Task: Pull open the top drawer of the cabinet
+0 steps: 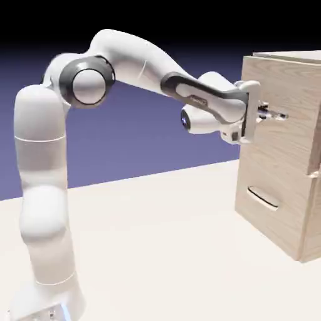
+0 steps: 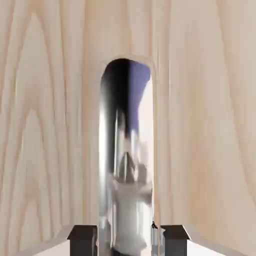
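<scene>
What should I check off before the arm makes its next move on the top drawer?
- Fingertips on both sides of the top handle: ok, one left and one right of it in the hand view.
- Gripper shut on that handle: ok.
- Right drawer chosen: ok, the lower handle sits well below the hand.
- Top drawer pulled out: not ok, no gap shows in front of the cabinet.
- Grip firm enough for a pull: cannot tell, stills don't show force.
</scene>
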`<state>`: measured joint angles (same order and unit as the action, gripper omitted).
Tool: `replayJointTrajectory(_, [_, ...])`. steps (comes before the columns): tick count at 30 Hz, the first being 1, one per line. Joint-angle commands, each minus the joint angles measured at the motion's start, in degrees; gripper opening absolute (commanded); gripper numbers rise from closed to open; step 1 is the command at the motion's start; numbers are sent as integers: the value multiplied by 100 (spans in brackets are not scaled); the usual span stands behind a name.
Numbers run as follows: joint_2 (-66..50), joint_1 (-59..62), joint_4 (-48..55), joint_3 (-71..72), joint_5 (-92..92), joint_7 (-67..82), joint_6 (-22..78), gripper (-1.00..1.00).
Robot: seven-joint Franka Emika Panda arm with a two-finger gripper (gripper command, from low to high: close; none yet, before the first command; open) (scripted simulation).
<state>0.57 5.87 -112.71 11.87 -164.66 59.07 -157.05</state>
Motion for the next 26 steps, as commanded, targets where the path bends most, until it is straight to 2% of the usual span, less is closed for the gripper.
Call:
replayJointTrajectory(1, [180, 5, -209, 4, -10, -50, 21, -100])
replayJointTrajectory(12, [2392, -135, -2396, -32, 14, -455, -7, -100])
replayJointTrajectory(23, [4607, -280, -3926, -20, 280, -511, -705, -100])
replayJointTrajectory(24, [4607, -280, -3926, -20, 280, -511, -705, 100])
replayJointTrajectory(26, [4815, -281, -4026, -12, 314, -503, -812, 100])
